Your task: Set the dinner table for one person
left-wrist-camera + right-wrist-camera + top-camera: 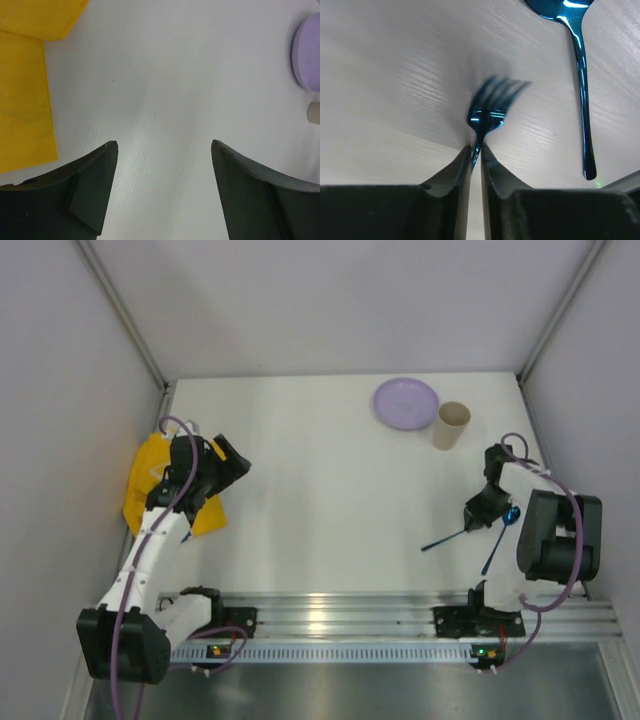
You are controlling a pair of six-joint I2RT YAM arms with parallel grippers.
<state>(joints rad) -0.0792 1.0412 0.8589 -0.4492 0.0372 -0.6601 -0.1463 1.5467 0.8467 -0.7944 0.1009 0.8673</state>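
**Desk:** What does the right pincer (476, 148) have?

**Photographer:** Its jaws are pinched almost together on the thin neck of a glossy blue fork (489, 112). The tines are blurred just ahead of the fingertips. I cannot tell whether the fork touches the surface.

**Desk:** And beside it?

**Photographer:** A matching blue spoon (582, 90) lies flat, just to the right of the fork and apart from it.

**Desk:** The left pincer (164, 145)?

**Photographer:** It is spread wide and holds nothing. Only bare white surface shows between its dark fingers (95, 185). A yellow cloth (150, 485) lies partly under that arm, at the left edge.

**Desk:** Where does all this sit?

**Photographer:** On the white worktop (320, 470), which fills the enclosure from the silver rail at the arms' bases to the back wall. At its far right, a lilac plate (406, 403) lies flat. A beige cup (451, 425) stands upright just beside the plate, between it and the right arm.
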